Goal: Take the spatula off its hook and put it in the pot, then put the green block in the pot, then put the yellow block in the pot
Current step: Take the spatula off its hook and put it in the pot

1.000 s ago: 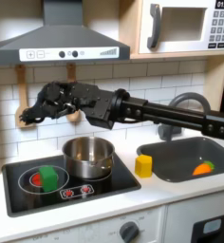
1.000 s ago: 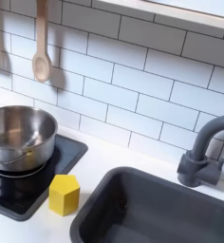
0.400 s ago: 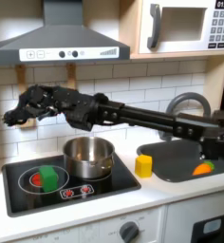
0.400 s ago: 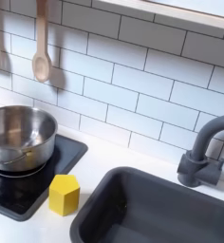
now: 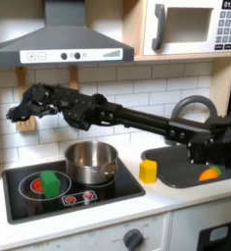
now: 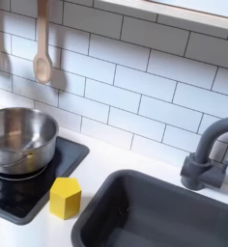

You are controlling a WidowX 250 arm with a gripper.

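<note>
The black gripper (image 5: pixel 20 111) is raised at the tiled wall on the first exterior view's left, right at the spatula (image 5: pixel 26 120) hanging there; whether its jaws are clenched or released cannot be told. The arm (image 5: pixel 137 120) stretches back across the first exterior view to its right, above the steel pot (image 5: pixel 91 160). The pot sits on the black stovetop (image 5: pixel 117 189). The green block (image 5: pixel 51 182) rests on a red burner ring just left of the pot. The yellow block (image 5: pixel 148 171) stands on the counter between stovetop and sink (image 5: pixel 191 159). In the second exterior view, a wooden spoon (image 6: pixel 42 46) hangs on the wall above the pot.
</note>
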